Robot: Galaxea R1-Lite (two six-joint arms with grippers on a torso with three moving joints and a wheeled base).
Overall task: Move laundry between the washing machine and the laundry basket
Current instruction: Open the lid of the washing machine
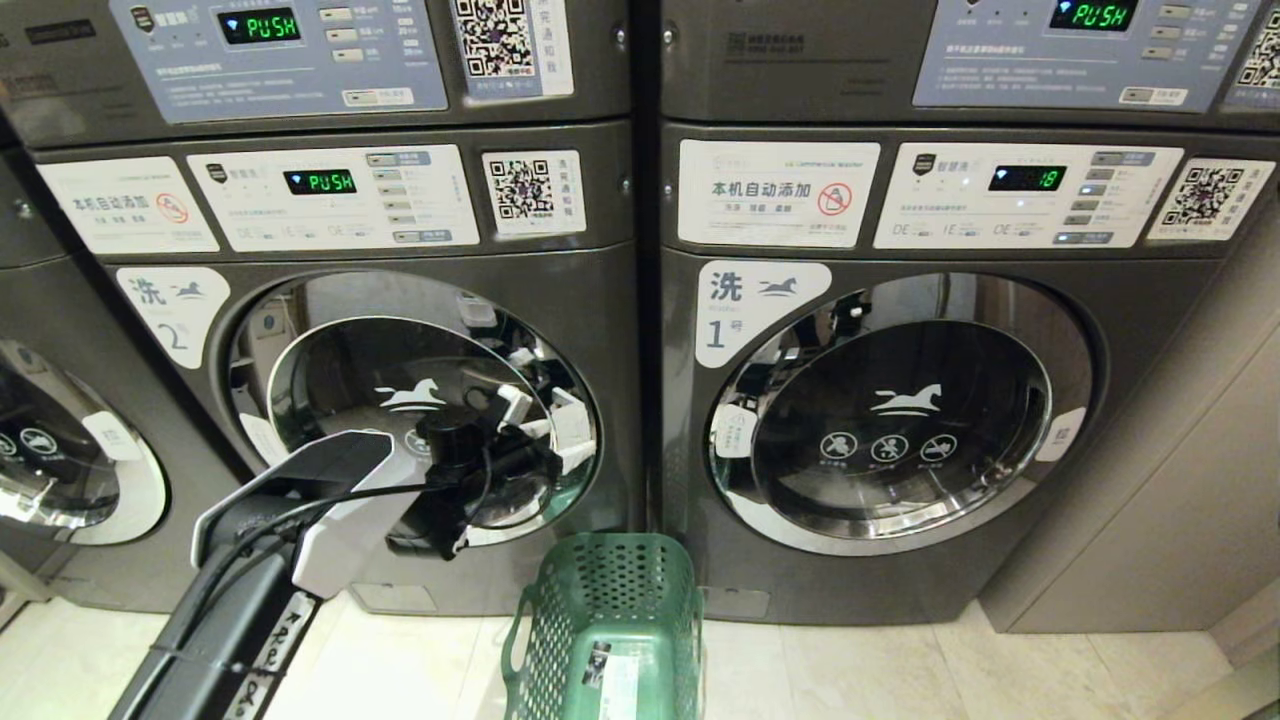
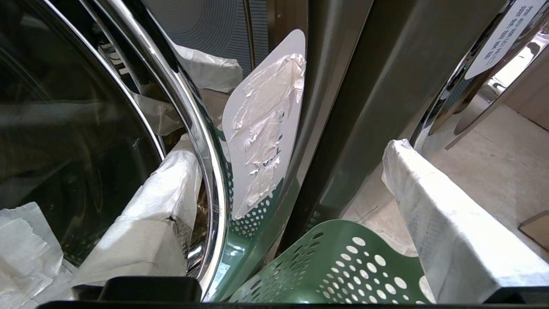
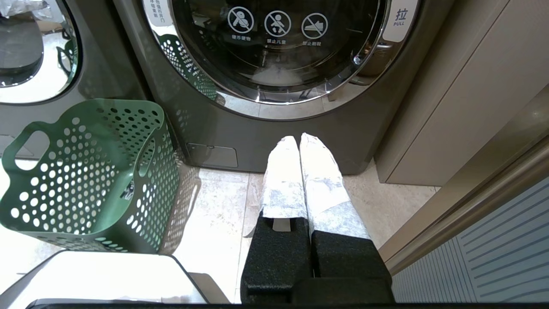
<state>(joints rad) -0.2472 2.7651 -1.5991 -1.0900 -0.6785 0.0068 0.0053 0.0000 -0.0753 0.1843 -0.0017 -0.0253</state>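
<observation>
Head view: left gripper point(image 1: 535, 425) reached up against closed glass door of washing machine point(image 1: 400, 300) marked 2; laundry basket point(image 1: 610, 630) stood on floor below and beside it.

Left wrist view: fingers point(image 2: 441, 223) spread wide, empty, door rim between them.

Right wrist view: right gripper point(image 3: 300, 143) pressed together, holding nothing, basket just beside. Laundry unseen.

machine marked 1 point(image 1: 880, 400): right, door shut | unnumbered grey machine point(image 1: 60, 470): far left | stacked upper units point(image 1: 300, 60): displays read PUSH | floor point(image 1: 880, 670): pale tiles
</observation>
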